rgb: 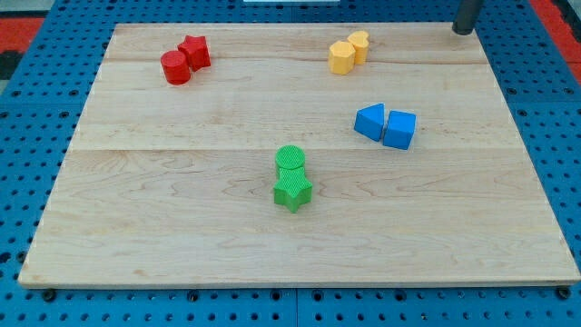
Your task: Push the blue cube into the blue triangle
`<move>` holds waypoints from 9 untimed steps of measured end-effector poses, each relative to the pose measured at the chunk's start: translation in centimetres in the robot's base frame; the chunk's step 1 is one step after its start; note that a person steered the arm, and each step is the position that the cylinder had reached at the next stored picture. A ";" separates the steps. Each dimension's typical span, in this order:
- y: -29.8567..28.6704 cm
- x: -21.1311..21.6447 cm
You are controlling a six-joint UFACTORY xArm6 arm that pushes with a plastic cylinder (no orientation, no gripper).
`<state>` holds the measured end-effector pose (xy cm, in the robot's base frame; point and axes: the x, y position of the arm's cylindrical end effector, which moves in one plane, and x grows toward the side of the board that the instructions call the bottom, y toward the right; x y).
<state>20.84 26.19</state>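
the blue cube [399, 130] already sits touching the blue triangle [369, 122], cube at the triangle's 3 o'clock, both toward 2 o'clock of the wooden board [182, 236]. judging by this, the push looks finished or all but so; any further move calls only for a light nudge from the cube's 3 o'clock side. my tip [464, 31] is a bare rod with nothing to open or close, standing well apart at the cube's 1 o'clock, by the board's edge. both blocks are a plain saturated blue with crisp faces.

blue cube [399, 130] touching right of blue triangle [369, 121], my tip [464, 32] well apart, view's top right
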 end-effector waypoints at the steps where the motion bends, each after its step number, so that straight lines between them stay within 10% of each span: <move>1: 0.0 -0.2; 6: 0.2 1.0; 9: -5.7 20.8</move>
<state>41.67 20.46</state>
